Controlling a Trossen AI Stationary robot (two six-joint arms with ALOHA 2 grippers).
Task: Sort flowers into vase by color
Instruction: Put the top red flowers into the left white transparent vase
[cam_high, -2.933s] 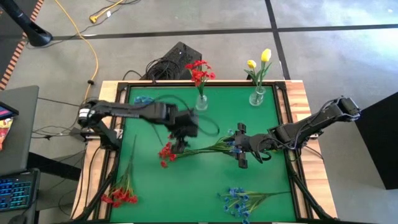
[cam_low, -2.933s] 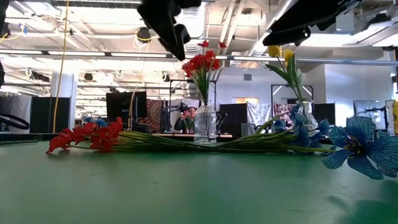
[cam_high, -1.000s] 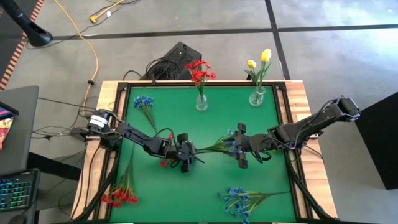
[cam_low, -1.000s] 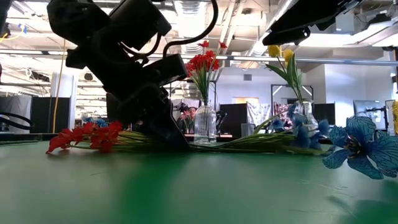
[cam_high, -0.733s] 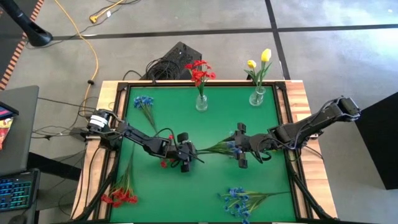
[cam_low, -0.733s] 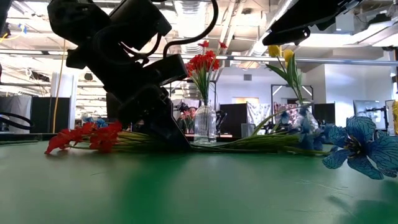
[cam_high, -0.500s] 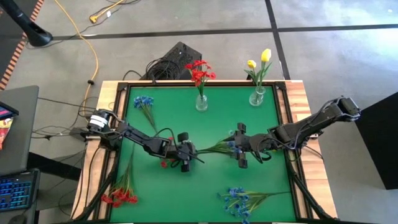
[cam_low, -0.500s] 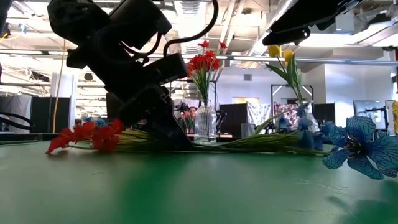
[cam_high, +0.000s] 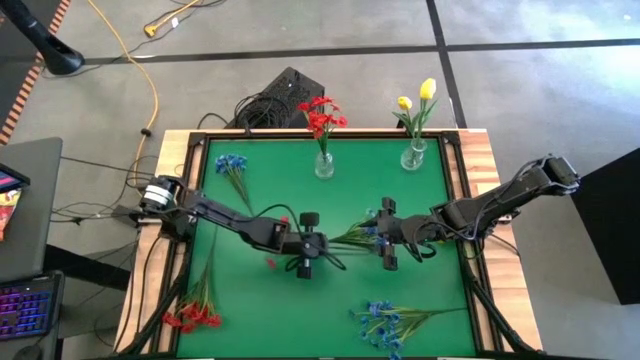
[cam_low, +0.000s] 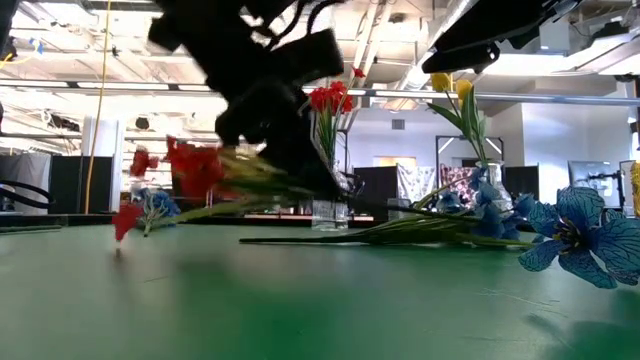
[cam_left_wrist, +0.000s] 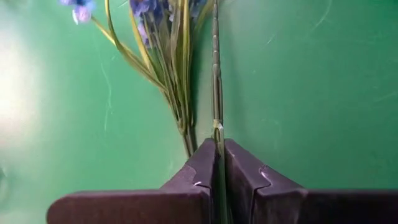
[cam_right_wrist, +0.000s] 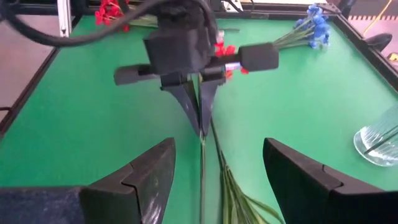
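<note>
Bright, even overhead light in the high view; soft short shadows under both arms on the green mat (cam_high: 250, 310), no glare. Low view: ceiling strip lights at 12 o'clock, room behind bright and hazy, left arm a dark silhouette, red flowers (cam_low: 190, 165) motion-blurred, blue bloom (cam_low: 580, 235) at 3 o'clock sharp, near mat at 6 o'clock soft. Left wrist view: pale glare patch at 9 o'clock, fingers (cam_left_wrist: 242, 180) out of focus. Right wrist view: own fingers (cam_right_wrist: 314, 177) blurred, slight edge distortion, the glass vase (cam_right_wrist: 379, 140) at 3 o'clock catches highlights.
</note>
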